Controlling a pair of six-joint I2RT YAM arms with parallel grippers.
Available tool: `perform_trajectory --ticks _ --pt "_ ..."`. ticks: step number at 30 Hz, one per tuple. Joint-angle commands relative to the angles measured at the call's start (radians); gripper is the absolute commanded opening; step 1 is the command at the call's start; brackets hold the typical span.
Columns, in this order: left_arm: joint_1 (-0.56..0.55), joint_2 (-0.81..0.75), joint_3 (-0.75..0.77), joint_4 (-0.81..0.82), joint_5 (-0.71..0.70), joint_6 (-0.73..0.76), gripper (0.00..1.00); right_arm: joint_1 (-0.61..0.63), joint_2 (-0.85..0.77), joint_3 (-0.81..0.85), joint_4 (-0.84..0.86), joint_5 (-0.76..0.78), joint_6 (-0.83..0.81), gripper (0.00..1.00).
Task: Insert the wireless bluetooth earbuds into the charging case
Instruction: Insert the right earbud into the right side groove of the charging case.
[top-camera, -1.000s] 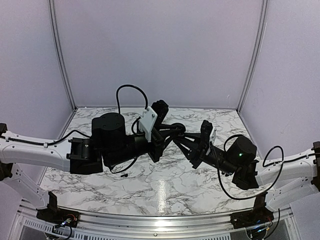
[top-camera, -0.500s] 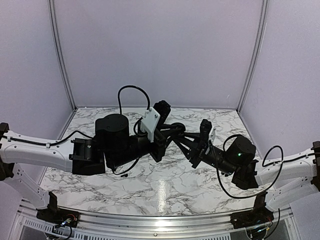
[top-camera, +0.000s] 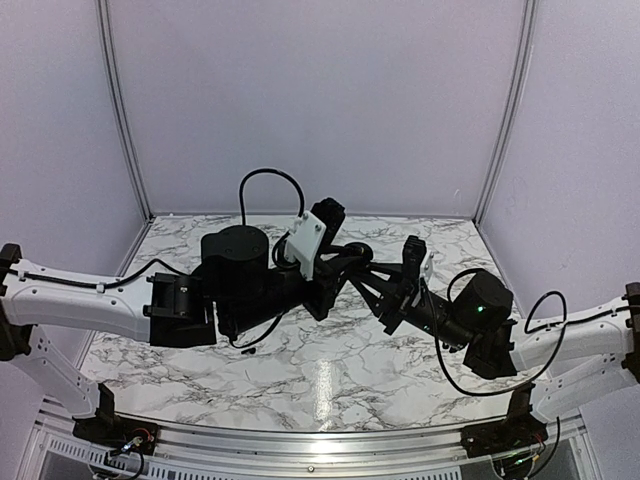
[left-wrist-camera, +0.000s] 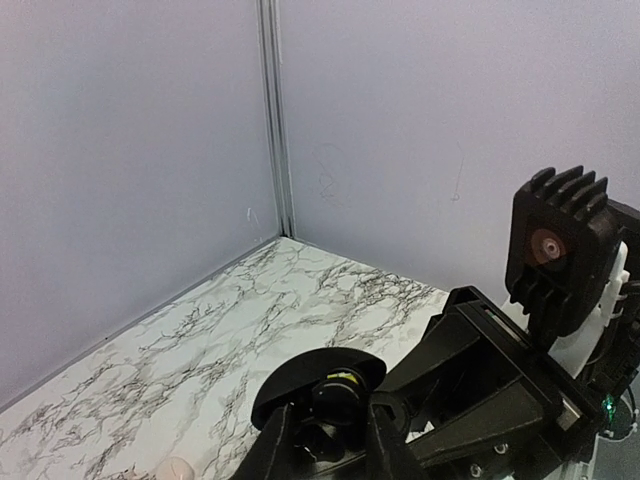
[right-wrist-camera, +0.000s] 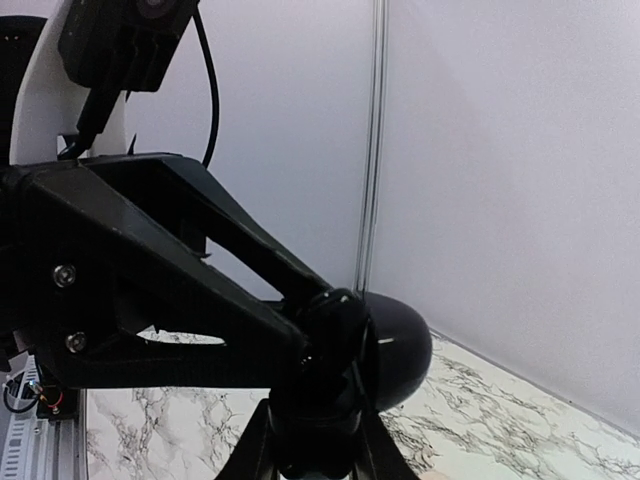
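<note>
Both arms meet above the middle of the surface (left-wrist-camera: 250, 310). Your left pincer (left-wrist-camera: 328, 422) and right pincer (right-wrist-camera: 310, 440) each look nearly closed on the same black charging case, held in the air. A pale round thing lies well below on the marble, at 7 o'clock in the left wrist view and hidden under the arms from above. I cannot pick out the earbuds. With two grips on one small thing, any pull or twist by one arm against the other could pop the case loose, dropping it onto the marble. The fingers are crowded too, so they may clash.
</note>
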Motion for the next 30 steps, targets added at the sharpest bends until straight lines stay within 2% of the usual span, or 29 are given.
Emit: perform_trajectory --ticks 1,8,19,30 --pt "0.006 0.016 0.028 -0.064 -0.050 -0.021 0.27 0.010 -0.018 0.043 0.073 -0.023 -0.007 0.00" --pt "0.006 0.009 0.027 -0.067 -0.049 -0.022 0.28 0.010 -0.007 0.041 0.062 -0.014 0.010 0.00" --pt "0.006 -0.030 -0.006 -0.068 0.017 -0.023 0.42 -0.018 -0.004 0.035 0.055 -0.017 0.097 0.00" --pt "0.006 -0.129 -0.075 -0.066 0.147 -0.006 0.50 -0.046 0.004 0.025 0.069 -0.080 0.124 0.00"
